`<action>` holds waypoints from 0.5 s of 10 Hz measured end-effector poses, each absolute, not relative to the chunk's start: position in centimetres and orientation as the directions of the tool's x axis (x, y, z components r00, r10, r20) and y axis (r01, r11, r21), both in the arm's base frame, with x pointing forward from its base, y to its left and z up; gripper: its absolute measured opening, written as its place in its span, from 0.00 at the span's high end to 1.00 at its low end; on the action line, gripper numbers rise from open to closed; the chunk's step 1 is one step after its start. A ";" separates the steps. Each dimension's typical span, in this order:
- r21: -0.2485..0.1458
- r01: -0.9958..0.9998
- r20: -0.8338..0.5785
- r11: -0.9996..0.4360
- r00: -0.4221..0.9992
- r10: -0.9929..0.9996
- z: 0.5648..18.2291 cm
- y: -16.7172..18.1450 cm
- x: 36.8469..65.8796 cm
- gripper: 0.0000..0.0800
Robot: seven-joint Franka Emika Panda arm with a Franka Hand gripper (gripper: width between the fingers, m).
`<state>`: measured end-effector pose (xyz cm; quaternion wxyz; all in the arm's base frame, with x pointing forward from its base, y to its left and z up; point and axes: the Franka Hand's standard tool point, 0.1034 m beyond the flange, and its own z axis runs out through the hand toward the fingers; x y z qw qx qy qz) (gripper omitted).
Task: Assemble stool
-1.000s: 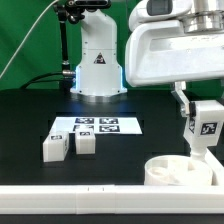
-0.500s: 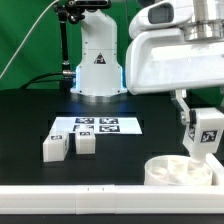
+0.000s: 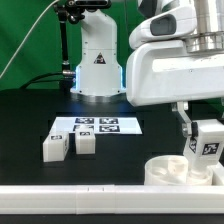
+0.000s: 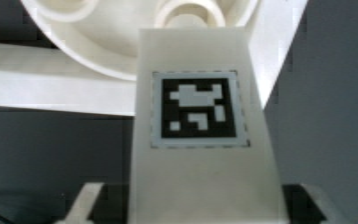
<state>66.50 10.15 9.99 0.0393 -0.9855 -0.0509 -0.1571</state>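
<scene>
The black table (image 3: 30,120) filled most of the exterior view, with a white robot base (image 3: 97,60) standing at its far edge. The arm's bulky white housing (image 3: 175,75) hung over the exterior view's right side and covered much of the scene there. A long white border rail (image 3: 60,195) ran along the near edge of the table. Just behind that rail, toward the exterior view's right, lay the stool's round rimmed seat (image 3: 170,170), flat on the table. The marker board (image 3: 100,125) lay flat near the middle, well apart from the seat. In front of it stood two loose legs, one (image 3: 55,147) just beside the other (image 3: 85,143), on the exterior view's left. A third leg (image 3: 207,140) hung from the gripper (image 3: 203,124) over the right part of the seat, roughly upright, its tag facing the camera. Its lower end was at a round socket inside the seat's rim, but whether it touched could not be told. In the wrist view the gripper (image 4: 190,205) had its jaws drawn in narrow against the two sides of this leg (image 4: 194,110), clamping it. The fingers (image 4: 87,200) showed at either side of the block. The leg's square tag faced the wrist camera, and beyond its far end the seat (image 4: 105,45) showed a round hollow.
</scene>
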 end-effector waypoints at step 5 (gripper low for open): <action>-0.058 0.116 0.318 -0.992 0.944 0.092 9.1 10.3 65.8 0.57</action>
